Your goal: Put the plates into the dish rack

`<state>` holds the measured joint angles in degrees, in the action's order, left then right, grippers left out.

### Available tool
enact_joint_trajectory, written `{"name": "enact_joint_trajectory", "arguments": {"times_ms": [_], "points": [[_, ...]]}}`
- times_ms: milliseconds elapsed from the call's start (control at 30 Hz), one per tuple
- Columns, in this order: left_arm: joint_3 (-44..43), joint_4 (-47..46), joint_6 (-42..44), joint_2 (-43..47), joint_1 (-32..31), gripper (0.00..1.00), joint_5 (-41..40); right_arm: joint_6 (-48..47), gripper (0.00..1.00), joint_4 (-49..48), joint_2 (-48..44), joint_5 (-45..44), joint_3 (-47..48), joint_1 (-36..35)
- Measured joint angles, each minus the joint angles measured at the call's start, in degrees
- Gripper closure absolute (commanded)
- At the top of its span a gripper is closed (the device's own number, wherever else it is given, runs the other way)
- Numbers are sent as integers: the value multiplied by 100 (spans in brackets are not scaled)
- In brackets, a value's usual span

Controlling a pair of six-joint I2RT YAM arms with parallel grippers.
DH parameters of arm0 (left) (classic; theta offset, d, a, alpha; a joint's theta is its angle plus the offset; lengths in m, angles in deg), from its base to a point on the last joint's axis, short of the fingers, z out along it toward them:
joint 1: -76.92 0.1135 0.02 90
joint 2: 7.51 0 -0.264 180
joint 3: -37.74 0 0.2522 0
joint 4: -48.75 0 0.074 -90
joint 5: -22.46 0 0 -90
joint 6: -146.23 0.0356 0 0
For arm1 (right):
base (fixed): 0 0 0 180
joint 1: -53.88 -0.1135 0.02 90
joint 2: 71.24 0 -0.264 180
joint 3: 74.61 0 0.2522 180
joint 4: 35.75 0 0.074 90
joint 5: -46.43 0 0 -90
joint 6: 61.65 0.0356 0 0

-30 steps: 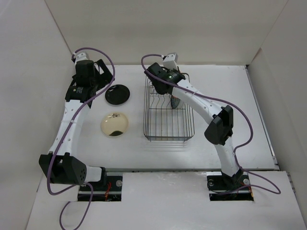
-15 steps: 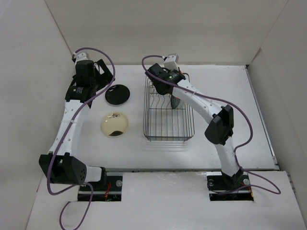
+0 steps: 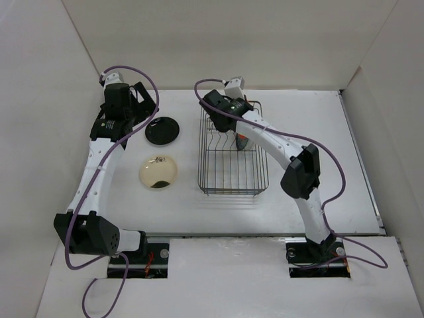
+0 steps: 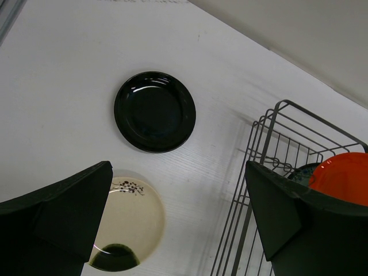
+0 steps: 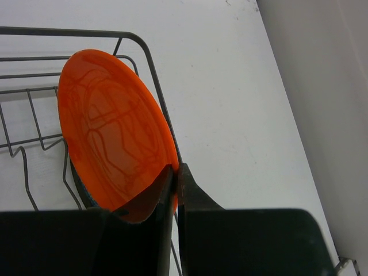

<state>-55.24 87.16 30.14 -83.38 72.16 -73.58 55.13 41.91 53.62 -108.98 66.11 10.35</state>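
Right fingers are clamped on the upper rim of the orange plate, which stands on edge, tilted, in the far part of the dish rack by its right wall; the rack's long axis runs near-to-far on the worktop. A teal-grey plate sits just beside it, mostly hidden, and from above the right arm covers most of both. Left fingers are spread wide, holding nothing, above 2 plates lying flat left of the rack: black plate and cream plate.
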Motion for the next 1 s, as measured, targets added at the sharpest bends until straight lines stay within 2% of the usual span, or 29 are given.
{"name": "enact_joint_trajectory", "arguments": {"times_ms": [133, 167, 233, 267, 400, 433, 467, 633, 733, 767, 833, 933, 1000], "points": [[0, 0, 0, 0, 0, 0, -2, 46, 100, -26, 87, 24, 0, -9], [0, 0, 0, 0, 0, 0, -4, 50, 96, -37, 98, 26, 0, -11], [0, 0, 0, 0, 0, 0, -7, 74, 78, -52, 118, 28, 0, -24], [0, 0, -2, 0, 0, 0, -13, 66, 74, -48, 125, 42, 0, -35], [0, 2, 0, 0, 0, 0, -133, 70, 71, -26, 142, 94, 0, -111], [0, 7, 0, 0, 0, 0, -177, 70, 66, -24, 142, 94, 0, -144], [0, 7, -2, -2, 0, 0, -212, 79, 66, -22, 142, 94, 0, -173], [0, 9, -17, -2, 0, 0, -374, 105, 50, -20, 142, 96, 0, -308], [0, 9, -39, -2, 0, 0, -452, 107, 44, -15, 142, 96, 0, -354], [0, 9, -42, -9, 0, 0, -479, 105, 37, -7, 142, 94, 0, -369], [0, 9, -42, -33, 4, 0, -514, 111, 32, 2, 114, 127, 0, -391], [0, -66, -72, -234, 125, 0, -407, -26, 32, -68, -129, 463, -50, -444], [-9, -181, -85, -531, 302, 0, -210, -402, 25, -501, -664, 1043, -485, -483]]}}
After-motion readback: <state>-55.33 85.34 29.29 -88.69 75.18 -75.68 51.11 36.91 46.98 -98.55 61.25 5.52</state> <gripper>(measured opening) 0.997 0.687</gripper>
